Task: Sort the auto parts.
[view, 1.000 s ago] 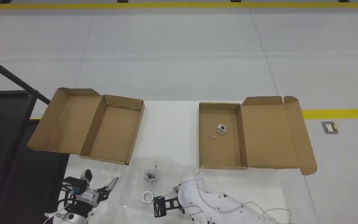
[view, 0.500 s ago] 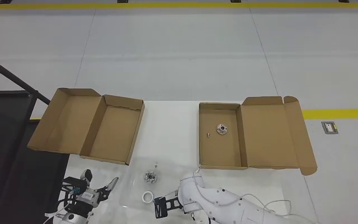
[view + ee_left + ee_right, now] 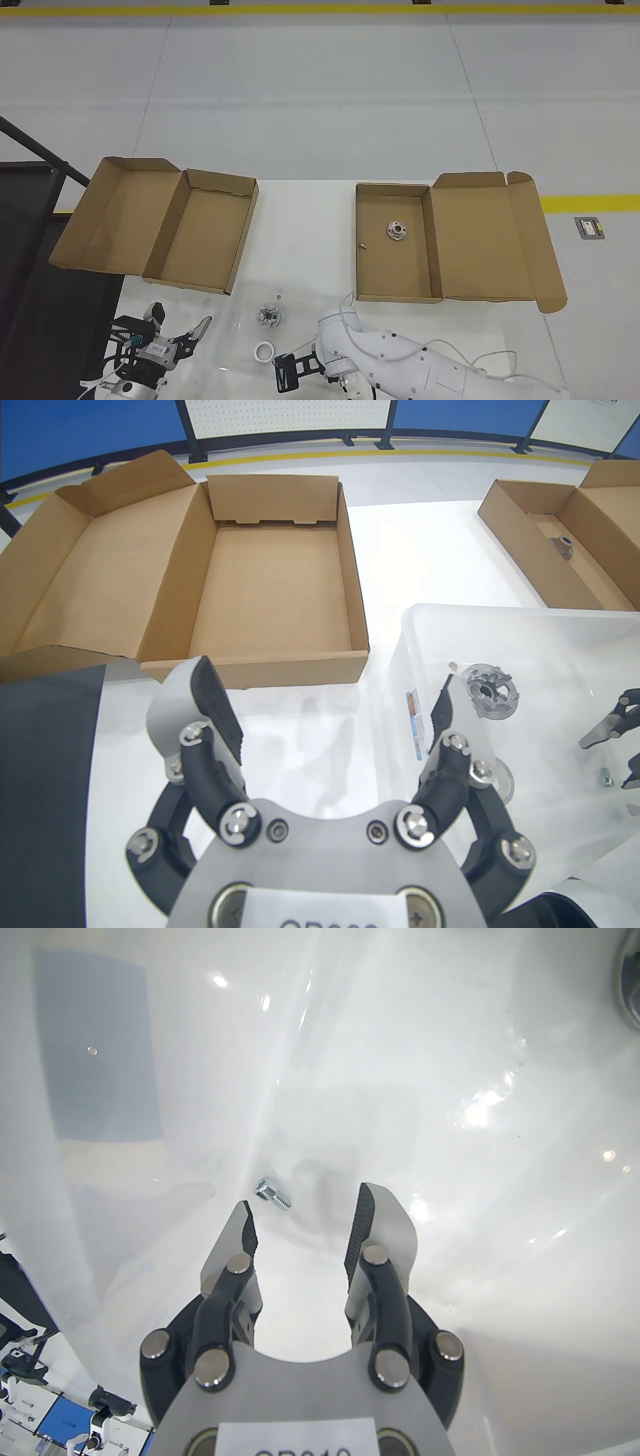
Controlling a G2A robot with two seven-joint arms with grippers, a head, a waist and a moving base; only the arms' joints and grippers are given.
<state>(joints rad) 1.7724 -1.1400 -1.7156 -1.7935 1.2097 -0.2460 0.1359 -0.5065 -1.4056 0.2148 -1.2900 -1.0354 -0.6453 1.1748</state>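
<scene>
Translucent plastic of the bin (image 3: 550, 635) hazes what you see, but your right gripper (image 3: 306, 1200) hangs spread over a small threaded steel bolt (image 3: 272, 1195) on its floor. Your left gripper (image 3: 325, 685), also spread, half hides a metal ring (image 3: 504, 785) near the toothed disc (image 3: 490, 697).

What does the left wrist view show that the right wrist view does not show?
Left wrist view: the open left hand, the left box, the right box holding a flange, and inside the bin a gear and a ring.
Right wrist view: the bolt close up, with its socket head and thread, and machines in the room behind.
Both: the bin, the bolt on its floor, and the open right hand just short of the bolt.
</scene>
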